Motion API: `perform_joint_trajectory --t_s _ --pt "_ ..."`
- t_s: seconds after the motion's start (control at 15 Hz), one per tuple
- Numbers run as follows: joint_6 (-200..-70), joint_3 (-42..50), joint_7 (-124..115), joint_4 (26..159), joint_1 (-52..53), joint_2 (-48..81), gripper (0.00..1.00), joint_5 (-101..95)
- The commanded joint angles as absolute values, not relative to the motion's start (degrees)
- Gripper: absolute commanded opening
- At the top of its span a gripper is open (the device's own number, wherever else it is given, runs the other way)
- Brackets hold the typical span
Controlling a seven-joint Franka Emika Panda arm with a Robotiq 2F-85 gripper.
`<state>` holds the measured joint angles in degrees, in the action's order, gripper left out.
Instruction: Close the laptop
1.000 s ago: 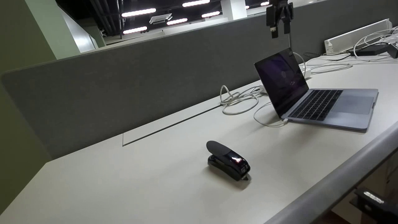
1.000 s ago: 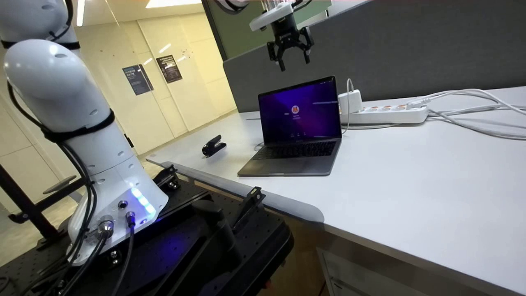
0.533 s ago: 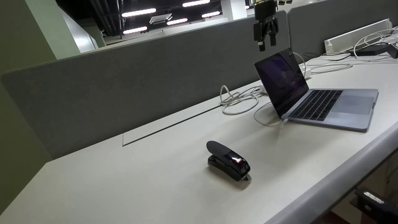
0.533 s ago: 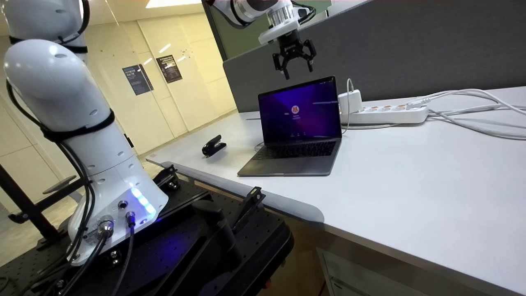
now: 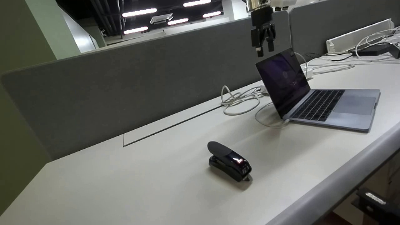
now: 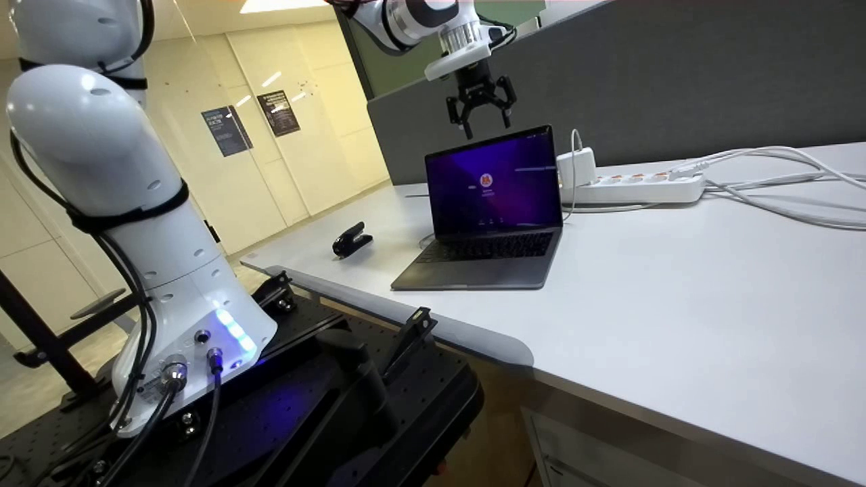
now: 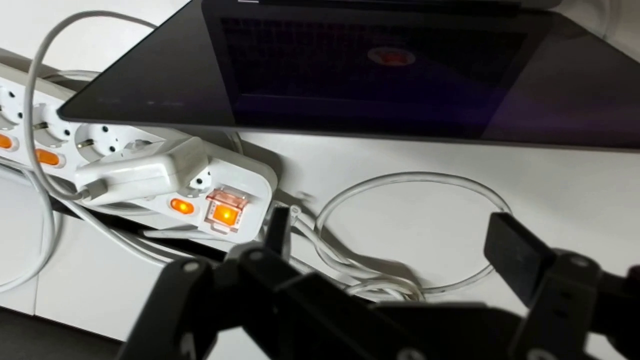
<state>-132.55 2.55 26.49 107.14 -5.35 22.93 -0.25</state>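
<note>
The laptop (image 5: 353,104) stands open on the desk, its lid tilted up and its dark keyboard showing. In an exterior view its lit purple screen (image 6: 497,179) faces the camera. The outer side of the lid is hidden. In the wrist view the dark laptop screen (image 7: 350,107) crosses the top of the picture. My gripper (image 5: 265,51) is open and empty, pointing down. In an exterior view the gripper (image 6: 488,128) hovers just above the screen's top edge. In the wrist view the spread fingers (image 7: 392,237) are beyond that edge, over the desk behind the laptop, apart from it.
A white power strip (image 7: 260,175) with a charger (image 7: 135,172) lies behind the laptop. A white cable loop (image 7: 415,176) lies below the fingers. A black stapler (image 5: 229,162) is on the desk beside the laptop. A grey partition (image 5: 156,84) runs along the back.
My gripper has come down closer to the laptop's top edge and shifted left in an exterior view. Its fingers stay open. The laptop has not moved.
</note>
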Motion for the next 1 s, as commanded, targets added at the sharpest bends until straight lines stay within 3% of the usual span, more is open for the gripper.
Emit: perform_joint_trajectory --t_s 0.0,0.93 --pt "-130.0 2.1 23.7 107.3 -5.7 22.2 1.0 -2.0" --pt "-126.1 2.1 23.4 113.2 -6.2 18.3 1.0 -2.1"
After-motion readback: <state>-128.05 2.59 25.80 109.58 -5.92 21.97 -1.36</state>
